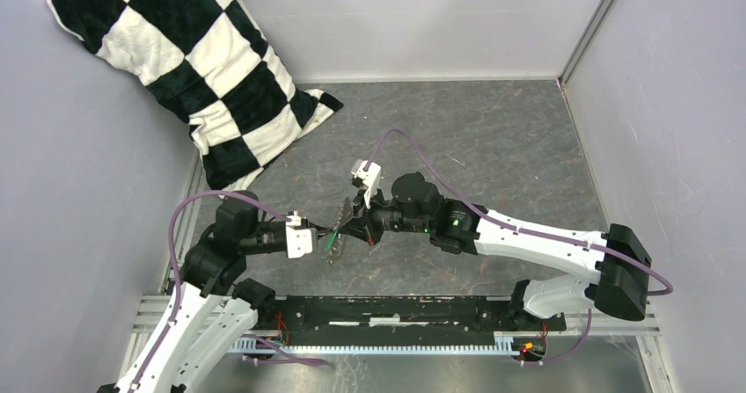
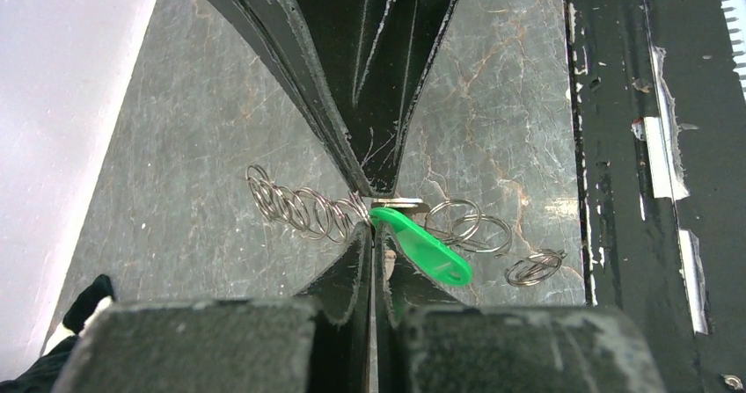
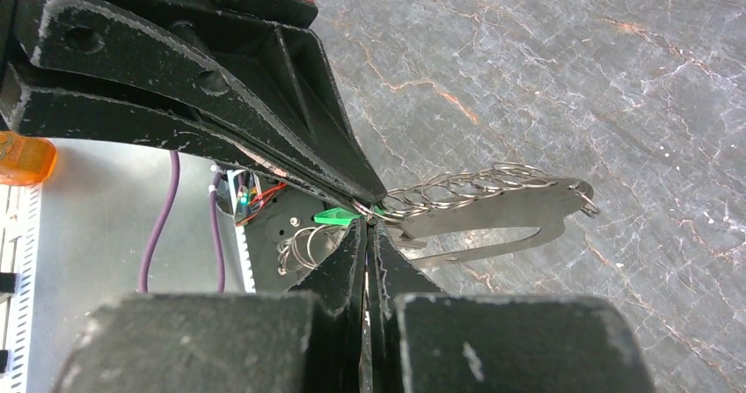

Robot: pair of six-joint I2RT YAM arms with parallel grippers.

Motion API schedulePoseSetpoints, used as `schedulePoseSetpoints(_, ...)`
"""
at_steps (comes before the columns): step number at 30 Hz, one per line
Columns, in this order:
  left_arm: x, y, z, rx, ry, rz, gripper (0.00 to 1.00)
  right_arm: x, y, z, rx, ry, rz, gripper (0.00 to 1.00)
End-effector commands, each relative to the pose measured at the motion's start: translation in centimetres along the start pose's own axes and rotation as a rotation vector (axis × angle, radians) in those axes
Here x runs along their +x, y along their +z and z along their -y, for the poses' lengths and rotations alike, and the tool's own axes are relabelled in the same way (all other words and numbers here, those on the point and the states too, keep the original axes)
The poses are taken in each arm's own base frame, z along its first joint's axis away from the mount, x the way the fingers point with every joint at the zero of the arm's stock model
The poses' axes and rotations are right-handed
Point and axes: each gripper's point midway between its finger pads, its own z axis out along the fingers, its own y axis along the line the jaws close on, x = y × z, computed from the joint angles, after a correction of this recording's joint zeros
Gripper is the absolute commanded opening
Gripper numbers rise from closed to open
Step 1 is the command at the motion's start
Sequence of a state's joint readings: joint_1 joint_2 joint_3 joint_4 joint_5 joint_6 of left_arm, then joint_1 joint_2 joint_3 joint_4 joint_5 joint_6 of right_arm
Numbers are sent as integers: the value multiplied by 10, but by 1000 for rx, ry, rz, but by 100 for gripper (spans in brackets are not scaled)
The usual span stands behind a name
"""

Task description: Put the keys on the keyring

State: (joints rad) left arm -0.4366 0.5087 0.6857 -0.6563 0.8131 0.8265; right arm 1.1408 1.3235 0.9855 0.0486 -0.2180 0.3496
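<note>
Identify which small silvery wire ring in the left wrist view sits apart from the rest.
The lone small silvery wire ring at the far right, nearest the black base strip; the others overlap in bunches on either side of the bright green plastic tag.

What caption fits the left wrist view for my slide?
Left gripper pinches the green-tagged key; right gripper pinches the keyring strung with small rings.

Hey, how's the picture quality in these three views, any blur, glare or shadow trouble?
Top external: even light, sharp, though the keyring is tiny. Left wrist: the green key and marbled table crisp, soft shadows only. Right wrist: mild sheen on the keyring, no washout.
</note>
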Motion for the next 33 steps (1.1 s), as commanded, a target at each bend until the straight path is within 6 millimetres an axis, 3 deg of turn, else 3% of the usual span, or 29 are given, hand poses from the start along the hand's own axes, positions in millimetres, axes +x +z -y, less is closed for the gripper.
schedulePoseSetpoints(1, 0, -1, -6, -22, -24, -18, 2, -66, -2, -47, -143, -71, 162, 1)
schedulePoseSetpoints(8, -3, -3, -7, -32, -22, -14, 2, -72, -2, -44, -122, -96, 152, 1)
schedulePoseSetpoints(19, -5, -3, -6, -32, -36, -9, 2, -88, 11, -70, -242, -94, 163, 1)
schedulePoseSetpoints(33, -6, -3, -11, -44, -91, -23, 2, -81, 10, -88, -298, -143, 142, 1)
